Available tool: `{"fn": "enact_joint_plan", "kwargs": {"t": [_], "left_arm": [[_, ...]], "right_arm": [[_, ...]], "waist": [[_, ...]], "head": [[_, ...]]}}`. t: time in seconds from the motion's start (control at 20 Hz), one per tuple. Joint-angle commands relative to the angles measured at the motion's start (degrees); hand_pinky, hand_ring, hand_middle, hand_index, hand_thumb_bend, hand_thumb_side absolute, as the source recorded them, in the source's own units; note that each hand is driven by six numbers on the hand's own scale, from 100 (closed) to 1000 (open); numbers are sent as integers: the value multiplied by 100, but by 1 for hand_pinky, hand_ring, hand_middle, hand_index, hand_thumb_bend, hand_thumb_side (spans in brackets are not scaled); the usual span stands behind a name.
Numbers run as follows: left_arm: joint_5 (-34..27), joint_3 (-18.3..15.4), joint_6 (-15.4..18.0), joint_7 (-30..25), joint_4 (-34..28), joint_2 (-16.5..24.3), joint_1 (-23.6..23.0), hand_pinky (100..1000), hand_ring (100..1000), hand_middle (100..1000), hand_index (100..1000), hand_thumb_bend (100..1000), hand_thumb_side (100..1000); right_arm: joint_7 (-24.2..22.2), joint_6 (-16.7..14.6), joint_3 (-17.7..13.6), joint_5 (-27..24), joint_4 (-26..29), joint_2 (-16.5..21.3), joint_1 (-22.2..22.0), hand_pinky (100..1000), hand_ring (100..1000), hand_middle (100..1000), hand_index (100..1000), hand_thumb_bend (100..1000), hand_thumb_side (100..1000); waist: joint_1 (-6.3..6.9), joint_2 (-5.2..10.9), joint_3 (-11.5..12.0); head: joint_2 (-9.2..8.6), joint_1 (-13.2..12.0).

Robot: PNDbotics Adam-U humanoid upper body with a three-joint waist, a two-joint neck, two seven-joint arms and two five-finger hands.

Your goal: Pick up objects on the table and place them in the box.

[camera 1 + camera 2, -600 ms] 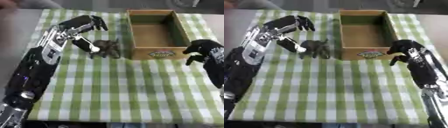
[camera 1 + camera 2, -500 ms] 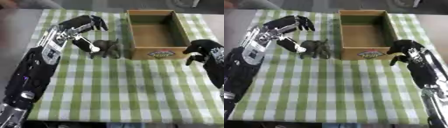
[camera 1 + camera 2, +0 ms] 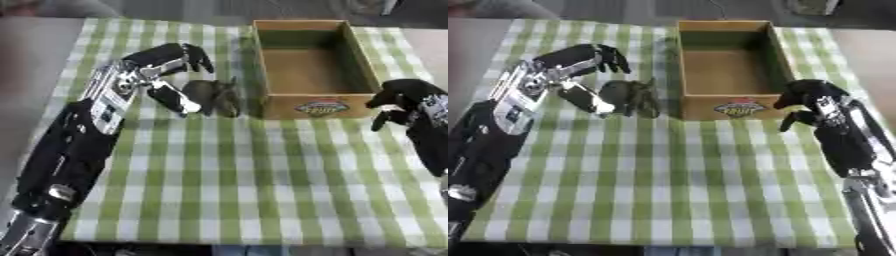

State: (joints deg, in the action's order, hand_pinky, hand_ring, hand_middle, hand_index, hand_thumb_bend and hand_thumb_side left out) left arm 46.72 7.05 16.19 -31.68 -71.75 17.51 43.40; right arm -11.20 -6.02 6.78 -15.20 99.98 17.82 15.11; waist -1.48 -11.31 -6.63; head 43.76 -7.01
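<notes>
A small dark grey animal figure (image 3: 215, 96) stands on the green checked cloth, just left of the cardboard box (image 3: 348, 52). My left hand (image 3: 160, 63) hovers over and to the left of the figure, fingers arched above it and thumb beside it, open around it without closing. The box is open at the top and nothing shows inside. My right hand (image 3: 815, 102) sits by the box's front right corner with its fingers curled, holding nothing.
The green and white checked cloth (image 3: 245, 180) covers the table, with bare grey table (image 3: 35, 70) to its left. The box has a printed label (image 3: 322, 107) on its front wall.
My left hand has crept slightly nearer the animal figure. The right hand and the box stay where they were.
</notes>
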Motion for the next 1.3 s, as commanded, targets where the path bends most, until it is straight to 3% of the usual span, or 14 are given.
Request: {"fn": "enact_joint_plan", "kwargs": {"t": [0.05,0.7,0.9,1.1,1.3], "left_arm": [[56,-84,-35,-5,79,-10,155,705,748,783,799,446,325],[553,-91,-34,158,645,-165,323,664,699,725,794,435,279],[733,-99,22,200,819,-195,336,651,681,704,792,410,233],[874,-110,44,255,929,-214,327,616,636,655,782,387,112],[980,-116,43,324,978,-213,308,569,585,601,772,346,110]], "right_arm": [[-34,-7,-12,14,59,40,52,401,639,579,716,100,709],[-77,1,25,35,45,23,59,401,639,579,716,100,714],[-84,2,30,42,41,18,66,402,638,579,716,100,715],[-85,4,30,49,38,15,71,402,638,579,716,100,716],[-84,6,29,52,32,13,72,402,638,579,717,100,718]], "waist": [[-4,82,-9],[7,64,-74],[15,55,-86],[23,44,-90],[31,42,-85]], "head": [[36,-29],[36,-60],[36,-58],[36,-57],[36,-47]]}}
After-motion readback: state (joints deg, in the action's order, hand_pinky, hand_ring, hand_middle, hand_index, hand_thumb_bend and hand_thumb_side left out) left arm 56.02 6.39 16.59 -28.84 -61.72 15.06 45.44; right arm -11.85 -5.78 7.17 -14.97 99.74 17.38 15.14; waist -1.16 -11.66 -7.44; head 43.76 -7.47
